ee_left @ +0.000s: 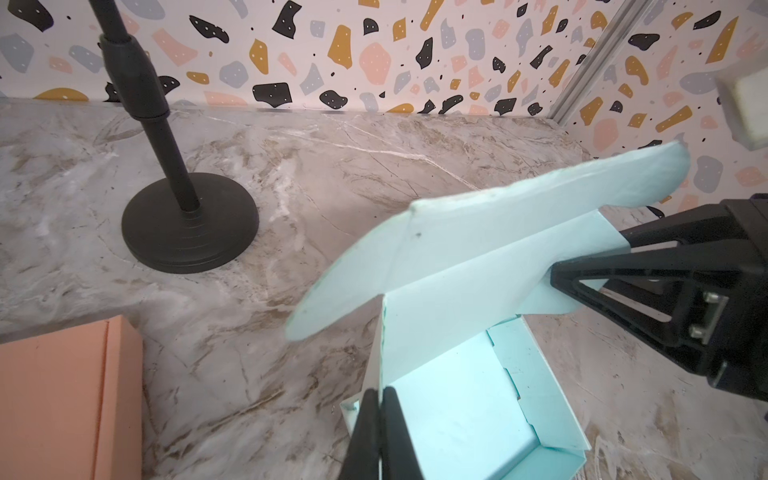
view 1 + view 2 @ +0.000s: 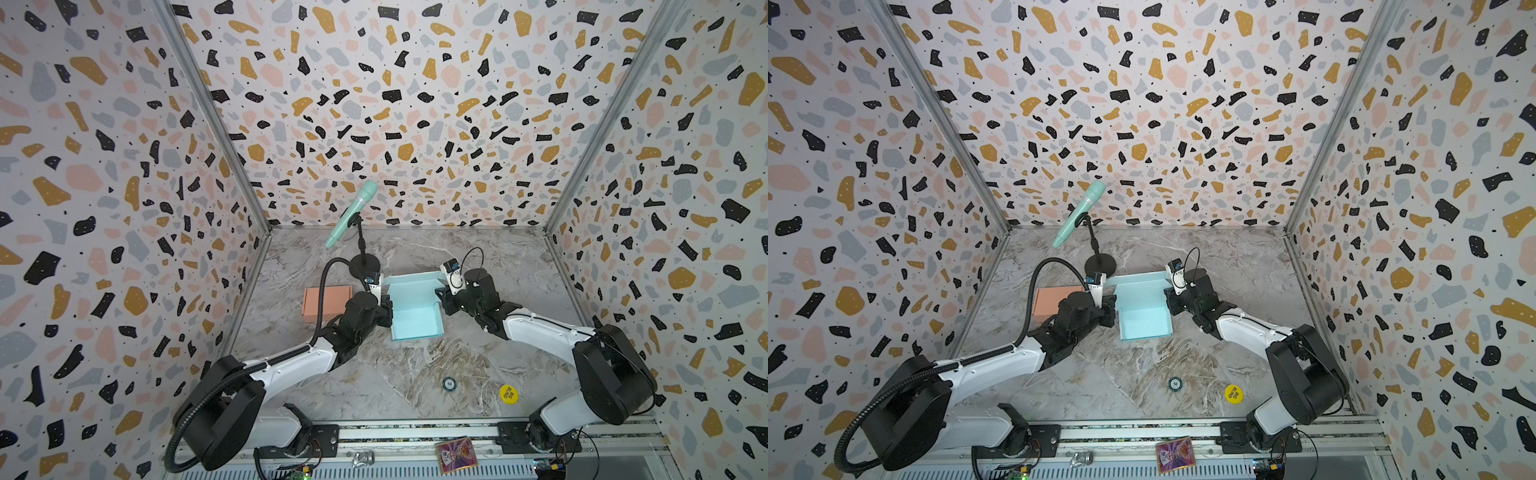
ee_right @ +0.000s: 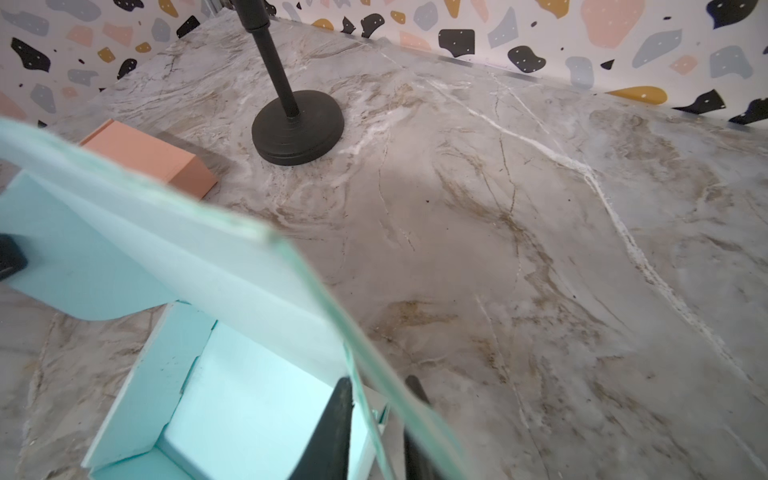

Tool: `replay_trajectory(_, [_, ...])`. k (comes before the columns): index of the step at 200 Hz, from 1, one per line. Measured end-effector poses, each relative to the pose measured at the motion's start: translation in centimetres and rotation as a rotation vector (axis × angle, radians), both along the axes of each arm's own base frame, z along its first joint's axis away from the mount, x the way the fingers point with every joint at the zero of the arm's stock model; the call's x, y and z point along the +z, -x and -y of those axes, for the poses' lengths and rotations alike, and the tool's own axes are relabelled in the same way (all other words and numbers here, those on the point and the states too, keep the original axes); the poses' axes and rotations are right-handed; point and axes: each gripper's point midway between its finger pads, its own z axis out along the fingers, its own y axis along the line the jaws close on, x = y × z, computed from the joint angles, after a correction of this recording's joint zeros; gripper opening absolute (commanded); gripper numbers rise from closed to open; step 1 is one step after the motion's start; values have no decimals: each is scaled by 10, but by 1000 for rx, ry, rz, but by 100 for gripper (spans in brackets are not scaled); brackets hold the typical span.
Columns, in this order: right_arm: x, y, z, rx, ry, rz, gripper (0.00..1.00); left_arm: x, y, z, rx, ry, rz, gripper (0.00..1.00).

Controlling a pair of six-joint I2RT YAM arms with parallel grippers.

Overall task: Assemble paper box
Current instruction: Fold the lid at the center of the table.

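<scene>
- In both top views the teal box [image 2: 415,309] sits mid-table between my two arms. Its base and side walls already stand and the lid [image 2: 411,277] still stands open at the far end, so I judge the tray done and the closing and tucking left.
- Here my left gripper [image 2: 384,309] is at the lid's left edge and my right gripper [image 2: 444,300] at its right edge. Neither's jaws can be read from up here.
- A peach box [image 2: 1054,305] lies closed, just left of my left arm. A microphone [image 2: 1079,214] on its black stand [image 2: 1100,264] rises behind the teal box. A yellow disc [image 2: 1233,393] and a small chip [image 2: 1175,383] lie near the table's front edge, well apart from the work.
- The left wrist view shows my left gripper [image 1: 380,432] pinched shut at the lid's left edge. The lid and its rounded side flaps hang open over the cavity.
- The right wrist view shows my right gripper [image 3: 376,424] narrowly parted astride the lid's right edge [image 3: 374,415]. Whether its pads press the card I cannot tell. The lid flap [image 3: 137,232] hangs blurred and close over the box's inside.
- The table [image 2: 415,374] is a marble-patterned sheet, flat and bare round the box, so folding has free room.
- Terrazzo-print walls [image 2: 395,104] close in three sides, and an aluminium rail [image 2: 415,432] carrying my arm bases runs along the front.
</scene>
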Motion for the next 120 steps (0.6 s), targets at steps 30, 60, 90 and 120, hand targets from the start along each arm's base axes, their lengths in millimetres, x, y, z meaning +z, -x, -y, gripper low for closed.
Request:
replay_trajectory(30, [0, -1, 2, -4, -8, -4, 21, 0, 0, 2, -7, 3, 3, 0])
replay_trajectory(60, [0, 0, 1, 2, -10, -6, 18, 0, 0, 2, -9, 0, 4, 0])
replay_trajectory(90, [0, 1, -1, 6, -8, -5, 18, 0, 0, 2, -8, -1, 4, 0])
replay_trajectory(120, [0, 7, -10, 25, 4, 2, 18, -5, -3, 2, 4, -4, -2, 0])
